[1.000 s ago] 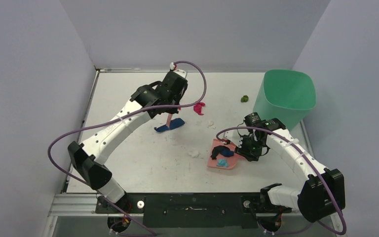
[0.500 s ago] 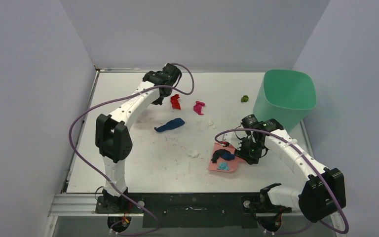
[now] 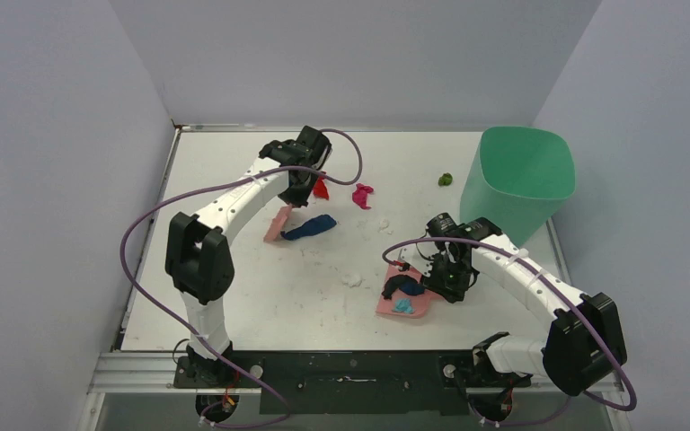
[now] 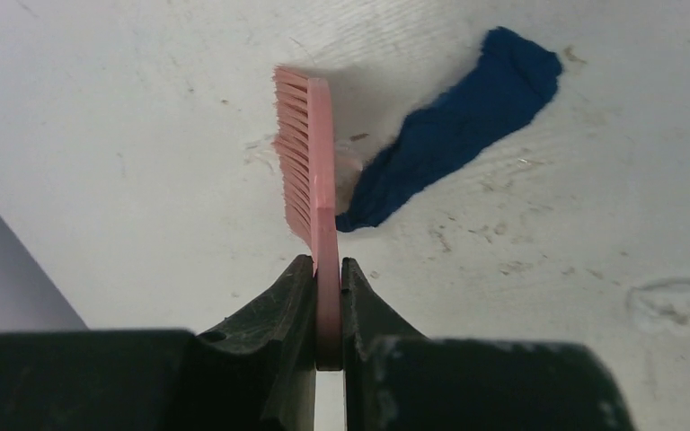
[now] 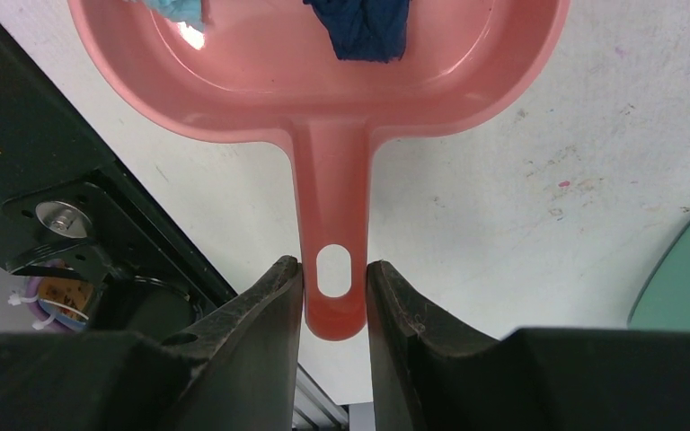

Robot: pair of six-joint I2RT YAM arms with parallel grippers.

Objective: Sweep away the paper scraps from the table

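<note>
Left tool [image 4: 328,269] is clamped on the handle of the pink brush [image 4: 308,171]. The bristles face away from the loose dark blue scrap [image 4: 454,135], which lies just beside the brush head; we cannot tell whether they touch. Versus 0.5 s ago, the left wrist has come back from the far edge of the table [image 3: 234,296] toward the middle. The brush head, hidden in the top view then, now shows low just left of that scrap. The scrap itself has not moved across the 3 top frames. The red scrap [image 3: 322,189] is now partly covered by the wrist. The magenta scrap [image 3: 362,194], the green scrap [image 3: 446,180] near the green bin [image 3: 519,175] and the white scrap [image 3: 352,279] sit where they sat. Right tool [image 5: 334,269] is closed on the handle of the pink dustpan [image 5: 323,99], 1 finger on either side of the hang hole. The dustpan rests on the table and has slid slightly left and toward the near edge since 1.0 s ago. It holds 3 scraps, 1 black piece, 1 dark blue piece [image 5: 359,22] and 1 cyan piece [image 5: 175,9], as before.
</note>
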